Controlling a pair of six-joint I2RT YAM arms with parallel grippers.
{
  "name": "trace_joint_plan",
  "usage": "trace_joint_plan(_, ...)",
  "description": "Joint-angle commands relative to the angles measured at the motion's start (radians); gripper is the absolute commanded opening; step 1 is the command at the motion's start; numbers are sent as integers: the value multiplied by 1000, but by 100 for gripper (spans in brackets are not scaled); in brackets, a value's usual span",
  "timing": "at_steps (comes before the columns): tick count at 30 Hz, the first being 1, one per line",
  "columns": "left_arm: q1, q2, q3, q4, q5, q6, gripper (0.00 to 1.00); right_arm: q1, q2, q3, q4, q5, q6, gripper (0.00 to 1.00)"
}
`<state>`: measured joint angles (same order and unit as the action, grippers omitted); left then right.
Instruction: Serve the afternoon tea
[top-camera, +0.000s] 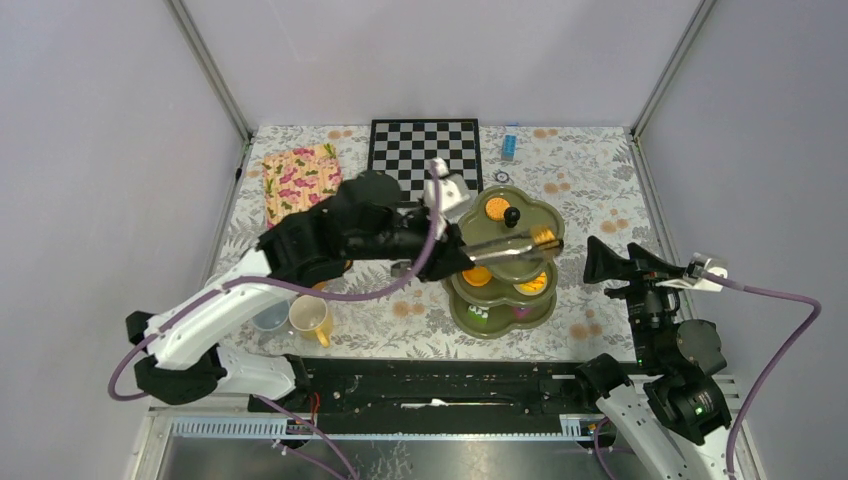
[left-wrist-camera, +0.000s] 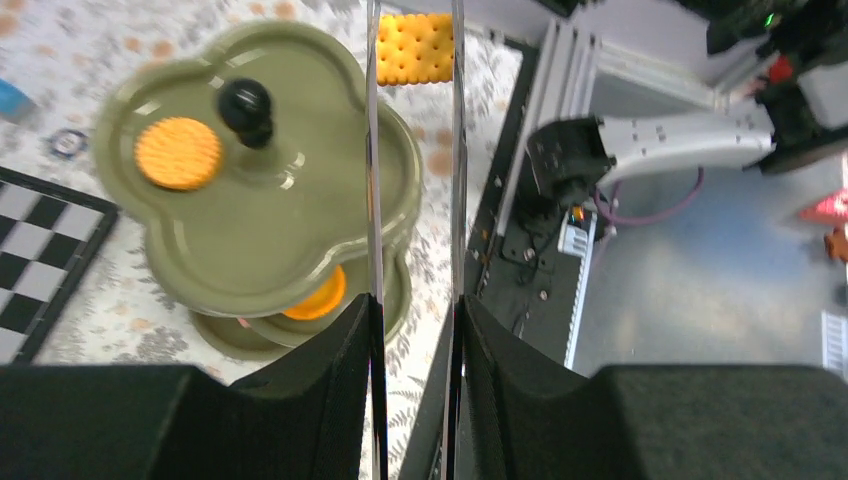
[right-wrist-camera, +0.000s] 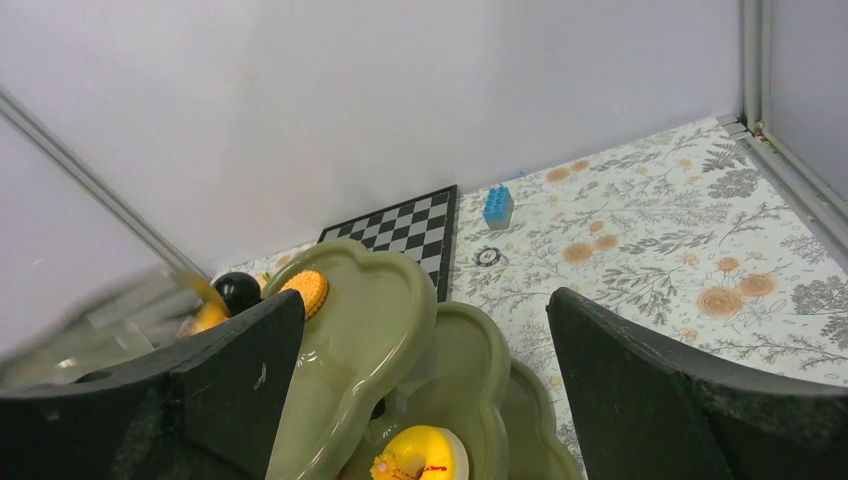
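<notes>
The olive-green three-tier stand (top-camera: 500, 300) stands right of centre, with a black knob (top-camera: 511, 215) and a round orange biscuit (top-camera: 494, 208) on its top tier. My left gripper (top-camera: 466, 256) is shut on metal tongs (top-camera: 510, 246), which hold a square orange biscuit (top-camera: 542, 237) over the top tier. In the left wrist view the tongs (left-wrist-camera: 372, 180) run from my gripper (left-wrist-camera: 415, 310) to the biscuit (left-wrist-camera: 415, 48), beside the stand (left-wrist-camera: 260, 230). My right gripper (top-camera: 600, 262) is open and empty just right of the stand (right-wrist-camera: 370, 320). A yellow ring sweet (right-wrist-camera: 420, 455) lies on the middle tier. A cream-yellow mug (top-camera: 312, 318) and a pale blue mug (top-camera: 270, 318) stand front left.
A black-and-white chessboard (top-camera: 425, 150) lies at the back centre. A floral pink-yellow cloth (top-camera: 300, 178) lies at the back left. A small blue block (top-camera: 509, 145) and a small round chip (top-camera: 501, 177) lie behind the stand. The left arm spans the table's middle.
</notes>
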<state>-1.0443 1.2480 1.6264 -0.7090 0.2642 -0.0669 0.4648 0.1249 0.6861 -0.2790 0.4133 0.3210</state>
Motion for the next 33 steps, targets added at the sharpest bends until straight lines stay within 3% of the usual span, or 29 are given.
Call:
trace_joint_plan(1, -74, 58, 38, -55, -67, 29, 31, 5, 0, 29, 26, 50, -22, 98)
trace_joint_plan(17, -92, 39, 12, -115, -229, 32, 31, 5, 3, 13, 26, 17, 12, 98)
trace_joint_plan(33, -92, 62, 46, -152, -242, 44, 50, 5, 5, 8, 25, 1, 26, 98)
